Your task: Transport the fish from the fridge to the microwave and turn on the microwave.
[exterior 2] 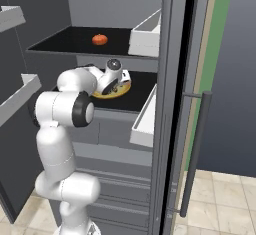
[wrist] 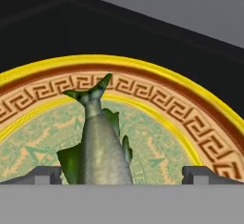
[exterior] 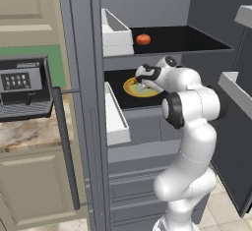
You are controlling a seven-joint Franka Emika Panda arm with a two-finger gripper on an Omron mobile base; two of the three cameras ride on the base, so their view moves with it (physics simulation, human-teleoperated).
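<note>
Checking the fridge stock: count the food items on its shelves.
2: a tomato on the upper shelf, and the fish on the yellow plate on the shelf below. The arm may hide more.

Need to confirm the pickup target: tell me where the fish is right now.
The fish lies on the yellow plate on the fridge's lower black shelf, one level below the tomato. In the hand view it sits between the open gripper's fingertips.

Beige panelled cabinets (exterior: 22, 9) above a marbled counter (exterior: 29, 131), green wall (exterior: 58, 63), pale tiled floor (exterior 2: 220, 199).
</note>
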